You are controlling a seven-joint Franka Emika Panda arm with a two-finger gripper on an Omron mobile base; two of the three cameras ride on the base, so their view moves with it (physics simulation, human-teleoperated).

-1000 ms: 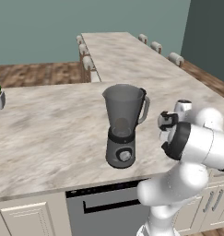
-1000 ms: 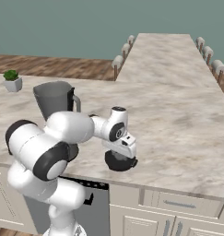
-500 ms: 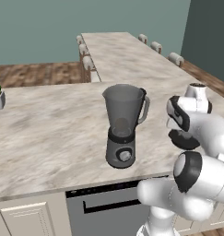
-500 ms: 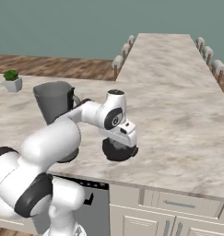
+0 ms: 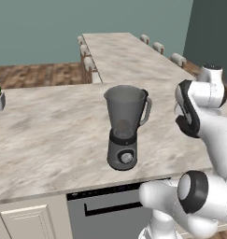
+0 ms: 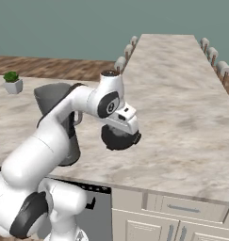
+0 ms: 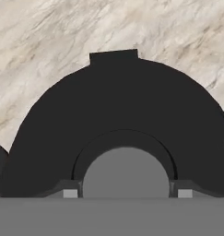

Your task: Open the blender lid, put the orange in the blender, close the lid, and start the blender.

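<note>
The tool [image 7: 125, 193] points down at the blender lid [image 7: 122, 124], and in the hand view its two fingertips [image 7: 71, 192] sit on either side of the lid's raised central knob, pinching it. From the right base view the tool [image 6: 119, 136] hangs under the white wrist with the round dark blender lid [image 6: 117, 140] directly beneath it, lifted well clear of the marbled table [image 6: 182, 122]. A short tab juts from the lid's rim at the top of the hand view. The blender [image 5: 125, 126] stands well apart from the lid, near the front edge of the table [image 5: 45, 135], its jar mouth uncovered, the side handle turned toward the arm and a round knob on the front of its dark grey base. Through the smoky jar wall a faint rounded shape shows low inside, too dim to name. In the right base view the blender [image 6: 59, 127] is partly hidden behind the white arm. A small potted plant [image 6: 12, 82] stands at the far left of the table. No writing can be read on the blender or lid.
</note>
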